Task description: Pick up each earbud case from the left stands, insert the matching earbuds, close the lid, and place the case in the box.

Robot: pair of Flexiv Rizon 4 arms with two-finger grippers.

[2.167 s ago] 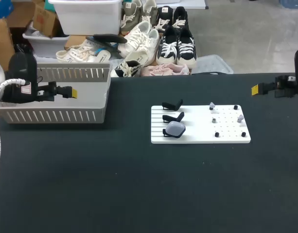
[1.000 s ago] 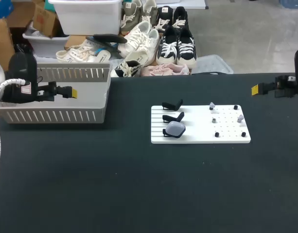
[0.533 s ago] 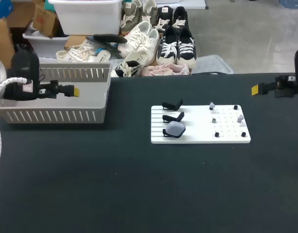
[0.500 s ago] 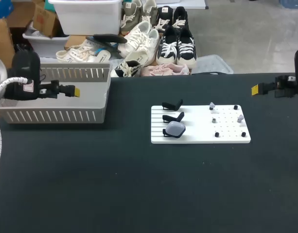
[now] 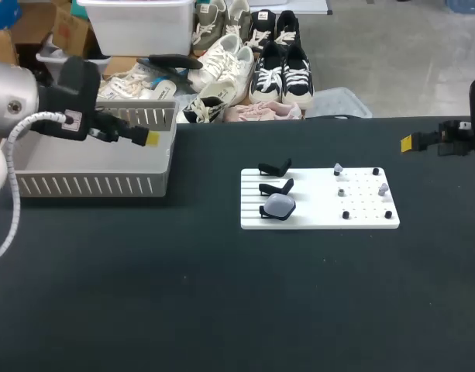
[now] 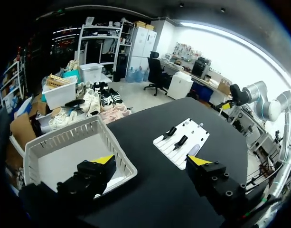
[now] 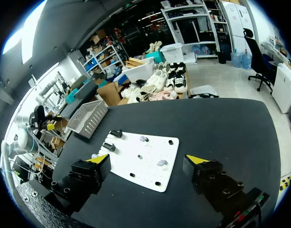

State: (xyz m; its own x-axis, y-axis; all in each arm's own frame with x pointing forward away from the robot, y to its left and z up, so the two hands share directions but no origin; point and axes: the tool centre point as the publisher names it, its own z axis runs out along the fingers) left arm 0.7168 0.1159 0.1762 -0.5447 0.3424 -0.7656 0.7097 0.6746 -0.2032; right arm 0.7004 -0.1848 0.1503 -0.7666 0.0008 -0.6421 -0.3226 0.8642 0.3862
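Observation:
A grey earbud case (image 5: 280,205) rests on the nearest of three black stands at the left end of a white board (image 5: 361,221); the two stands behind it (image 5: 276,168) are bare. Small earbuds (image 5: 338,168) and black pegs sit on the board's right half. My left gripper (image 5: 150,138) hangs open and empty over the right part of the grey basket (image 5: 90,186). In the left wrist view the left gripper (image 6: 151,160) looks across the basket (image 6: 64,142) to the board (image 6: 182,137). My right gripper (image 5: 407,142) is open and empty, right of the board; the right gripper (image 7: 148,159) faces the board (image 7: 145,159).
The slatted basket stands at the table's back left corner. A wide stretch of dark tabletop (image 5: 222,302) runs in front of the board and basket.
My left arm has swung right and risen, bringing its gripper from the basket's middle to over its right part. The right arm, board and case have not moved.

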